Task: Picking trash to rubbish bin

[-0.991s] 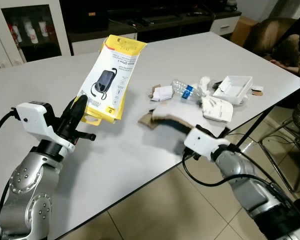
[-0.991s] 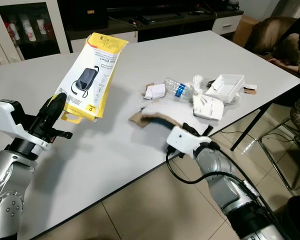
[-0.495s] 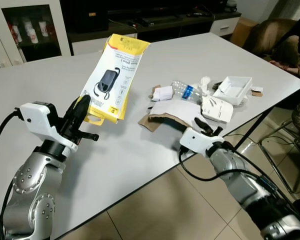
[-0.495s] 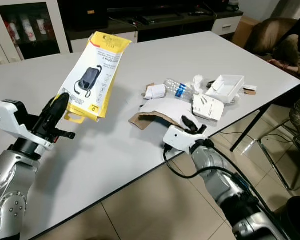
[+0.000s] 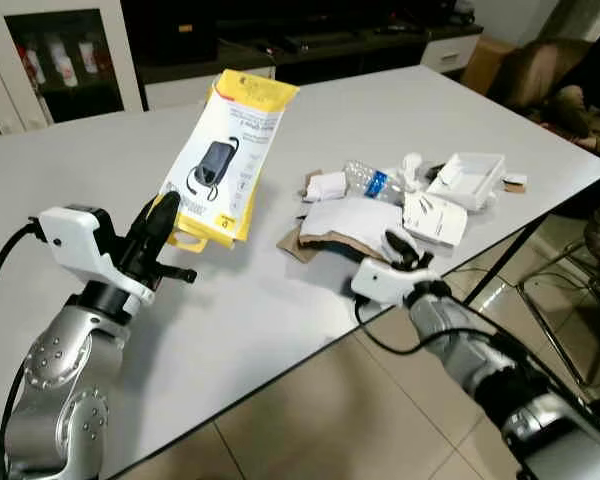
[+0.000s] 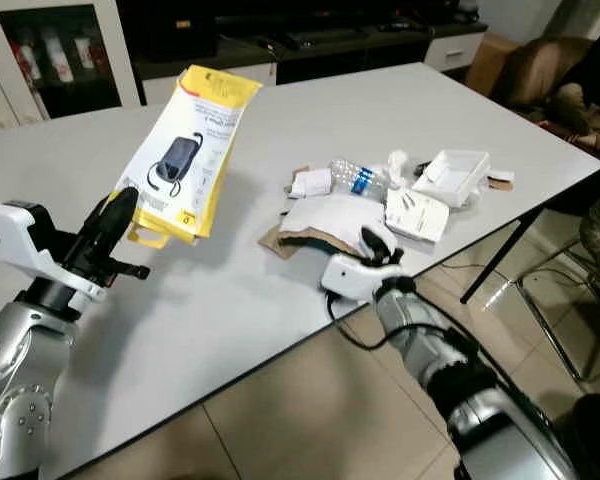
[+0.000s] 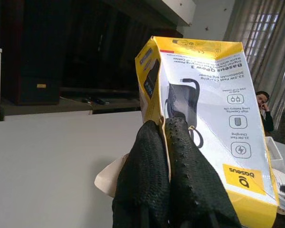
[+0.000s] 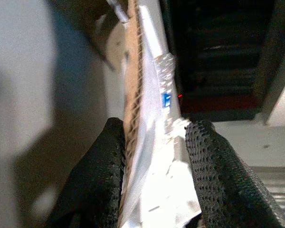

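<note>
White table (image 5: 280,310): left gripper (image 5: 163,212) pinches the yellow package (image 5: 225,160) aloft at upper left; right gripper (image 5: 402,247), fingers parted, straddles the cardboard sheet (image 5: 345,222) at center.

A wide white surface (image 5: 280,300) carries a cluster of litter toward its right edge. A crushed clear plastic bottle (image 5: 372,182) with a blue label serves as the landmark. Just left of the bottle lies a small white carton (image 5: 327,186). Nearer the robot than the bottle lies a white-and-brown cardboard sheet (image 5: 342,222). Right of the bottle sit a flat white box (image 5: 435,219) and an open white tray (image 5: 467,178).
</note>
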### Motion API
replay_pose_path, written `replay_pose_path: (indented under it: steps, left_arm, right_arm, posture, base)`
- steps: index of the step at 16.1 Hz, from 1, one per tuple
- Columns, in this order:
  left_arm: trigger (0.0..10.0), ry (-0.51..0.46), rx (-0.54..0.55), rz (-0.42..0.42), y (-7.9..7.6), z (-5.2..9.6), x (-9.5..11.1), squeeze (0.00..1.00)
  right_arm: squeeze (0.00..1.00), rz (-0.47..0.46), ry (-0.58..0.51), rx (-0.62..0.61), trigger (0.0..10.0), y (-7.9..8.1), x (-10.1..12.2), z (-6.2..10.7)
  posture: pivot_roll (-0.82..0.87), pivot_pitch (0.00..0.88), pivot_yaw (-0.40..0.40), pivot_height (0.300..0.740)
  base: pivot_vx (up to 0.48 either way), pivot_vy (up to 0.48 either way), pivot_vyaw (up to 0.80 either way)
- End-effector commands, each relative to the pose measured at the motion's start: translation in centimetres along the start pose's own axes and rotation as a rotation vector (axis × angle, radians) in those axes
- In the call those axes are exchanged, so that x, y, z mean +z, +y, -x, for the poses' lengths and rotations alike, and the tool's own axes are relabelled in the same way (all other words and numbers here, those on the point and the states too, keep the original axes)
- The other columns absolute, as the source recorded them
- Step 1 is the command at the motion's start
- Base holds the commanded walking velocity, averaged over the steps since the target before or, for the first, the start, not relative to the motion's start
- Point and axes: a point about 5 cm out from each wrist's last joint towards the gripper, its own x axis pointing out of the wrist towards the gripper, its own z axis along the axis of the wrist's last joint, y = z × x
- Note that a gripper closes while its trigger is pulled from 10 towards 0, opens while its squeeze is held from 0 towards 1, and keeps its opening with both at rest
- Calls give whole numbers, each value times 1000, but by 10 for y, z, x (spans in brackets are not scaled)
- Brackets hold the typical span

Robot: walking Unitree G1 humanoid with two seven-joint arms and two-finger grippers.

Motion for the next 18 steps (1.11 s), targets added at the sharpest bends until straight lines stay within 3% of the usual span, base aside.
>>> replay_pose_path:
  steps: [1, 2, 3, 18]
  left_arm:
    - [0, 0, -10, 1, -2, -1, 0, 0]
    - [0, 0, -13, -1, -2, -1, 1, 0]
    - [0, 0, -15, -1, -3, -1, 1, 0]
    - [0, 1, -30, -6, -6, -5, 0, 0]
  right_arm:
    - [0, 6, 1, -22, 10000, -2, -3, -2]
    - [0, -12, 0, -28, 5686, -2, -4, -3]
    - [0, -38, 1, -36, 0, -2, -5, -3]
    - [0, -97, -18, -34, 0, -3, -3, -8]
  posture:
    - [87, 2, -98, 740]
    - [86, 3, -99, 740]
    - [87, 1, -101, 740]
    - [82, 0, -86, 740]
  base:
    - [0, 0, 0]
    - [0, 0, 0]
    - [0, 0, 0]
    - [0, 0, 0]
